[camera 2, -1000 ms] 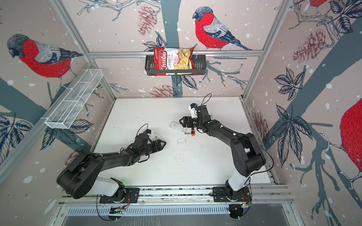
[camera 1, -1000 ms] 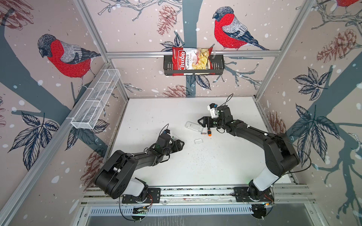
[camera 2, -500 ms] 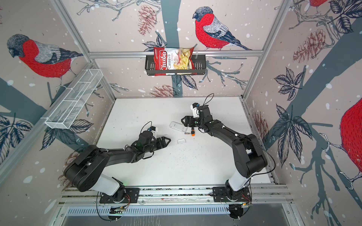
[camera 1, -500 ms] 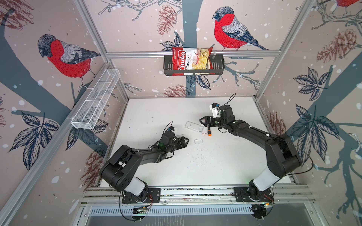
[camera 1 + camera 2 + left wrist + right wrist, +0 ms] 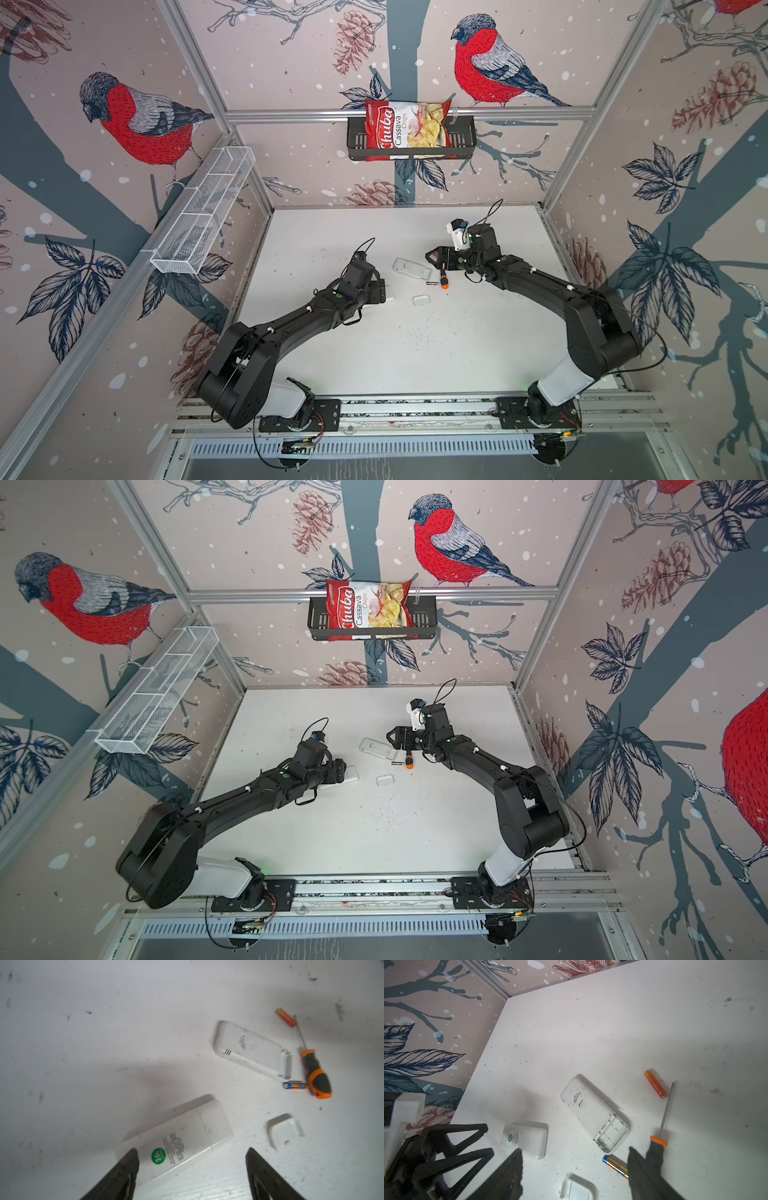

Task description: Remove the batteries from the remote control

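Left end effector (image 5: 192, 1153): nearest the front, jaws spread wide over the sticker remote (image 5: 180, 1138), gripping nothing; that's on the near side of the open remote (image 5: 410, 269).
Loose cover (image 5: 284, 1130): flat on the tabletop (image 5: 415, 353), near the open remote's bay end, clear of it.
Dark battery (image 5: 615, 1164): out, just beside that bay end, butting the screwdriver (image 5: 315, 1076) handle.
Open remote: face-down, bay (image 5: 611, 1134) empty.
Right end effector (image 5: 574, 1150): just past the open remote, jaws wide, nothing held.
Orange battery (image 5: 655, 1084): beyond the open remote, by the screwdriver tip.
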Controlling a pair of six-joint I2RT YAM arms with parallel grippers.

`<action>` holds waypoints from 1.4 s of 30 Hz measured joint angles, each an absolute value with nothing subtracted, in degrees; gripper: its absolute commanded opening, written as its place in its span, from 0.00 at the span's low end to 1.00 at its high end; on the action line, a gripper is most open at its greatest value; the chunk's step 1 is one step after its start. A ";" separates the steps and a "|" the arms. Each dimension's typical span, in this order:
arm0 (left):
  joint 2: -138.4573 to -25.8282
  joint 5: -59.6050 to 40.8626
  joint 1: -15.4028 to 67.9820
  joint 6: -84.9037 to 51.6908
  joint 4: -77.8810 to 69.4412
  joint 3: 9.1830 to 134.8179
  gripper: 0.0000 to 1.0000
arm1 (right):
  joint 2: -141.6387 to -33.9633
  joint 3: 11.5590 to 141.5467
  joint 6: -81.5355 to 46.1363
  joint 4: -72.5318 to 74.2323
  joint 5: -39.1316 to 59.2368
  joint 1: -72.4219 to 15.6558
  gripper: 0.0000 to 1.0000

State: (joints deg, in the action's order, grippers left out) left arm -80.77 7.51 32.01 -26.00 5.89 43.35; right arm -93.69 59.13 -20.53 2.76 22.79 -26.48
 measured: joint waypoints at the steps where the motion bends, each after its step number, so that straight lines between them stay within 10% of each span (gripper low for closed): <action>1: -81.14 7.66 31.99 -25.10 6.74 43.70 0.86 | -93.56 58.96 -20.45 2.83 23.00 -26.48 0.80; 19: -85.82 10.48 32.29 -4.97 31.92 63.77 0.89 | -89.52 55.83 -19.57 5.82 27.90 -25.43 0.84; 42: -99.59 -6.98 25.63 19.97 22.33 56.12 0.86 | -85.69 53.15 -20.99 7.62 31.33 -24.32 0.84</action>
State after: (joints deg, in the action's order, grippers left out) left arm -99.59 -6.98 25.63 19.97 22.33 56.12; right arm -85.69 53.15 -20.99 7.62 31.33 -24.32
